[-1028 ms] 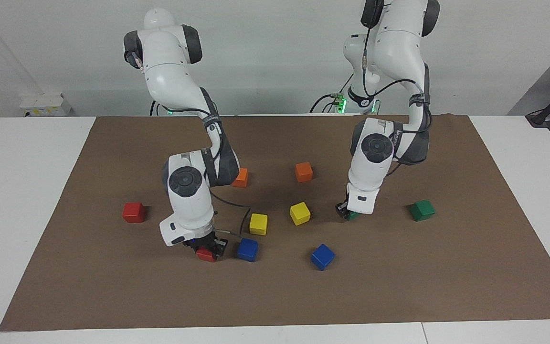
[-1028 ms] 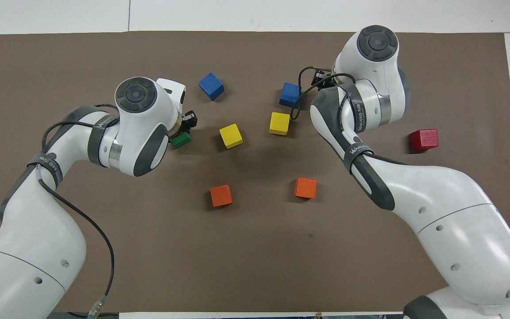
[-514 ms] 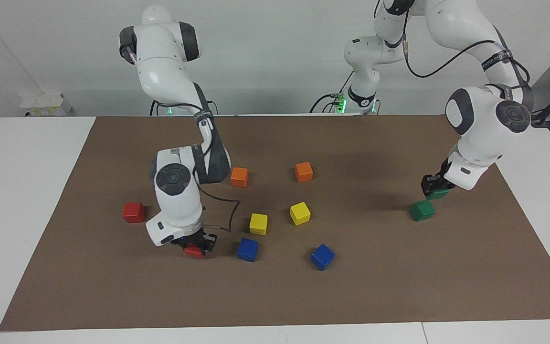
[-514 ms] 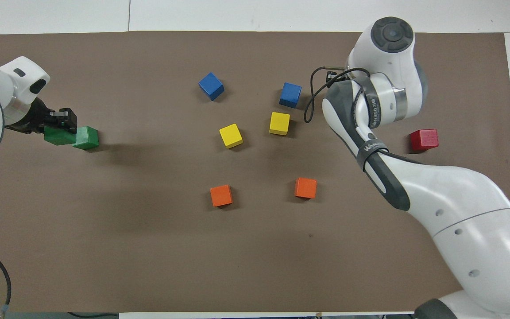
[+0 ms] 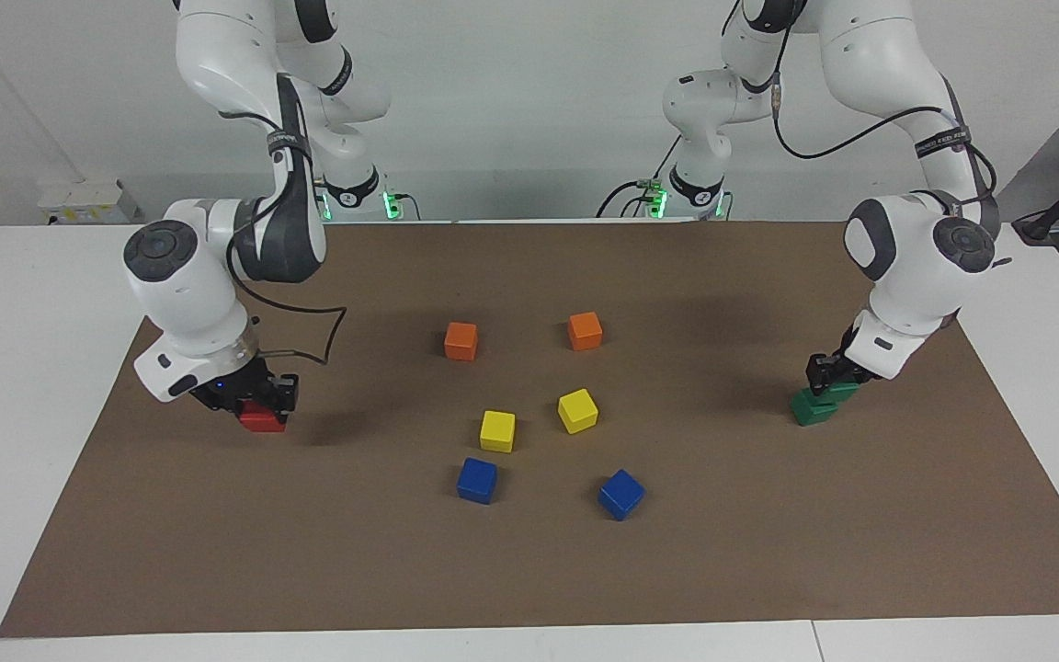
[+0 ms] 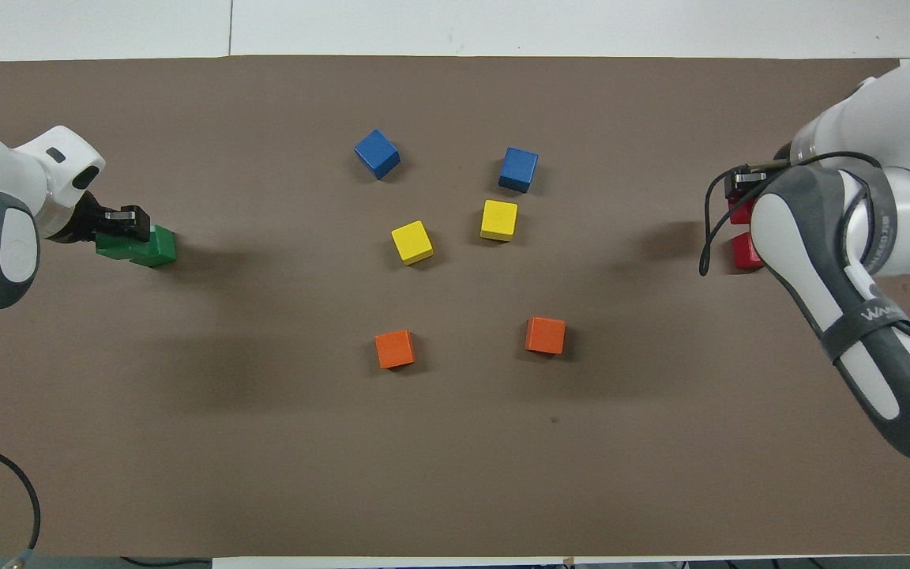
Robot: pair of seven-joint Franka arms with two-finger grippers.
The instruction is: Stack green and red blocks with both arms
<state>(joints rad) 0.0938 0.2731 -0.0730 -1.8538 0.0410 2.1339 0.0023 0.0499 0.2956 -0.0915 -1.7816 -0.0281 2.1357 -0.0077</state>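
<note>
Left hand pinches a green block onto its twin toward three o'clock in the facing view, while right hand pinches a red block at nine o'clock, seemingly lining up its stack

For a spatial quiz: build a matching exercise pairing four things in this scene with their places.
Things:
1. left gripper
2. right gripper
3. orange cubes
4. blue cubes

Places:
A. farthest from the robots, mid-table
B. over the red blocks
C. over the green blocks
D. nearest the robots, mid-table

Pairs: 1-C, 2-B, 3-D, 4-A
</note>
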